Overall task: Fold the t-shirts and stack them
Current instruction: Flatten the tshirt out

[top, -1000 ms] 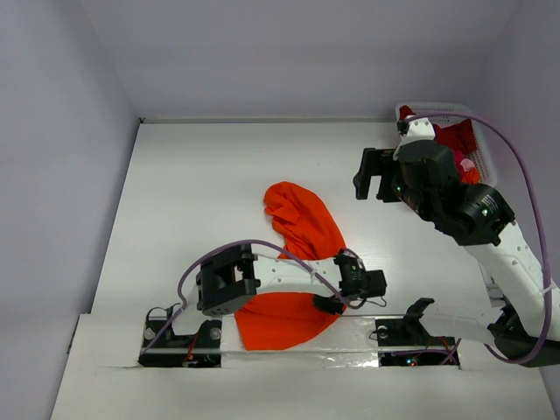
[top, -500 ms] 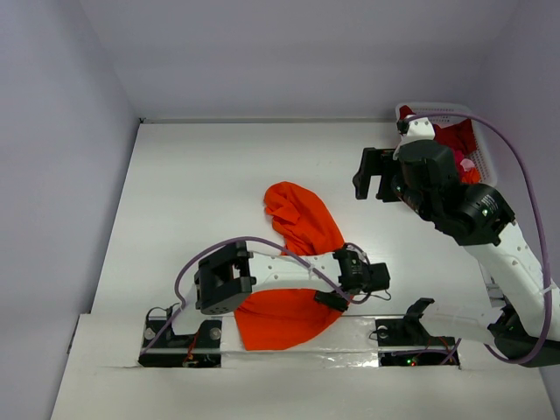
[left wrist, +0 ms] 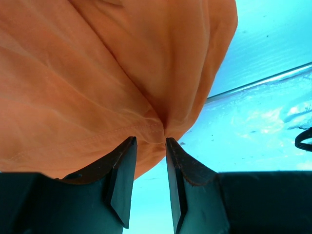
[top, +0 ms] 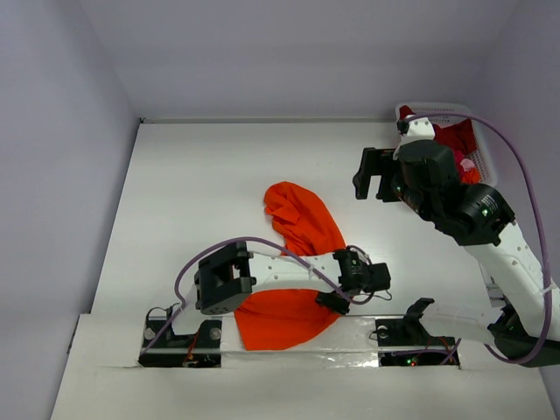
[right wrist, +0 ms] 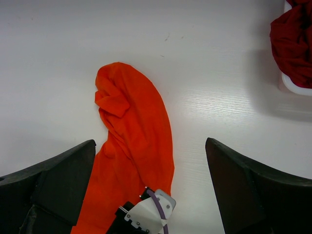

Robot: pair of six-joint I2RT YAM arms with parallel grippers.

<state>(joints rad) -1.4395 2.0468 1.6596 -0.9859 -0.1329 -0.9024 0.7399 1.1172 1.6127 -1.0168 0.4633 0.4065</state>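
Orange t-shirt bright, crumpled, bunched into long lump.

Orange t-shirt is bright and plain, red t-shirt dark, table white

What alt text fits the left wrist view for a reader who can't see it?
The left gripper, jaws slightly apart, sits with a puckered edge of the orange t-shirt right at its tips. The shirt fills the upper left of the view; bare table shows at the right.
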